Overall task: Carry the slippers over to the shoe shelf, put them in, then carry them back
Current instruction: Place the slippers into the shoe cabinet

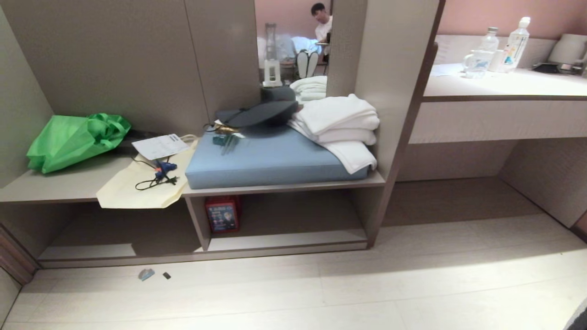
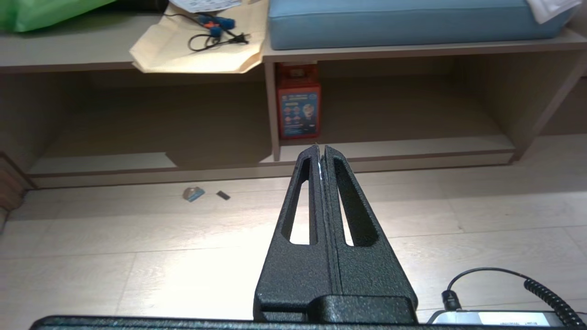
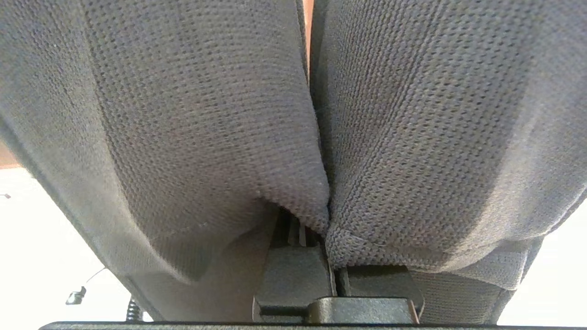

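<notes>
Right gripper (image 3: 331, 256) clamped on slippers (image 3: 206, 119); grey-blue knit fabric of both fills right wrist view, pressed side by side. Left gripper (image 2: 321, 151) empty, fingers together, pointing over floor (image 2: 137, 256) toward shoe shelf (image 1: 293, 220). Red box (image 1: 223, 214) stands at cubby's left end. Blue cushion (image 1: 266, 158) on ledge above, white towels (image 1: 341, 123) on it.
</notes>
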